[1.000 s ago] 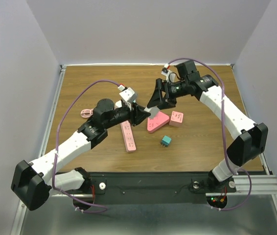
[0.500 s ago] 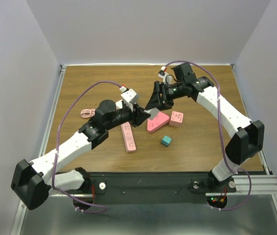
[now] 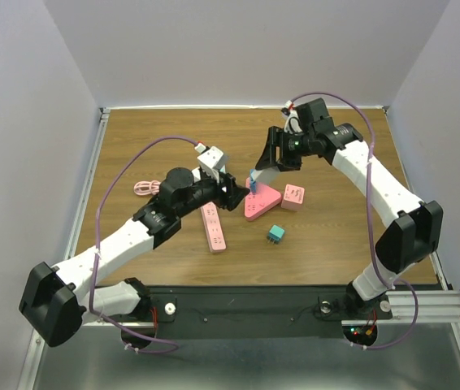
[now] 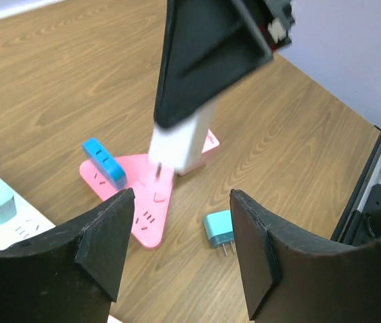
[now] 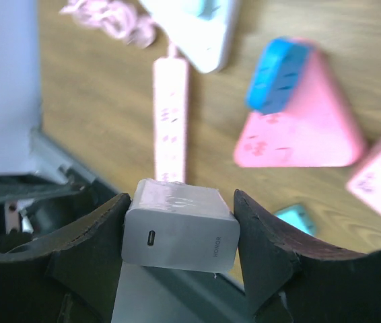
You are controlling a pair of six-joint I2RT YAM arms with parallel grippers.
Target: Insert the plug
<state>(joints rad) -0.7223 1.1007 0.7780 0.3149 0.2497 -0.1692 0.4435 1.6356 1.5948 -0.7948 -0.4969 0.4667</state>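
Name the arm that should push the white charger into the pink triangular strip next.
Right. The right fingers clamp the white charger, its prongs pointing down over the pink triangular strip. The left fingers are open and empty, hovering nearby.

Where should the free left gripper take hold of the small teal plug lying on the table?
Grip the teal plug across its boxy body, coming from straight above. It seems to lie flat with its prongs sticking out sideways, so close on the plain sides.
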